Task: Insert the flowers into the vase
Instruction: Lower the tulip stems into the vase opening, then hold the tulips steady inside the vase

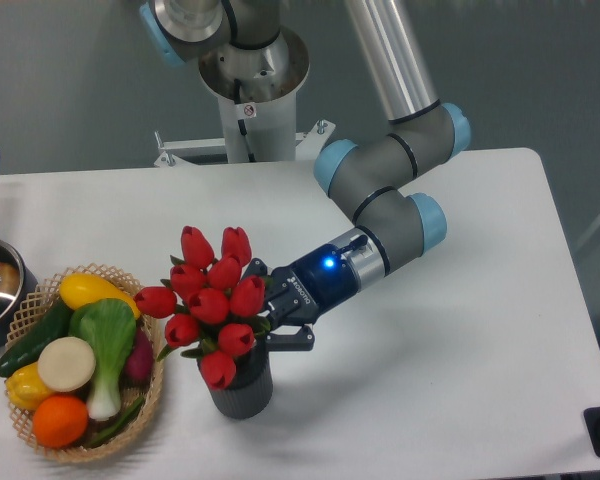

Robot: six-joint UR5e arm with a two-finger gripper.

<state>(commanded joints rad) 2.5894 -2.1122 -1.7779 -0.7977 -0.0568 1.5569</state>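
Arm: silver-grey tube links, dark grey joint housings with light-blue end caps, mounted on a white pedestal carrying a small red-and-white sticker at the table's point(460, 330) far edge. Wrist section is glossy dark blue with a lit blue LED and white lettering, too small to read. Gripper point(276, 318) is black, two fingers.
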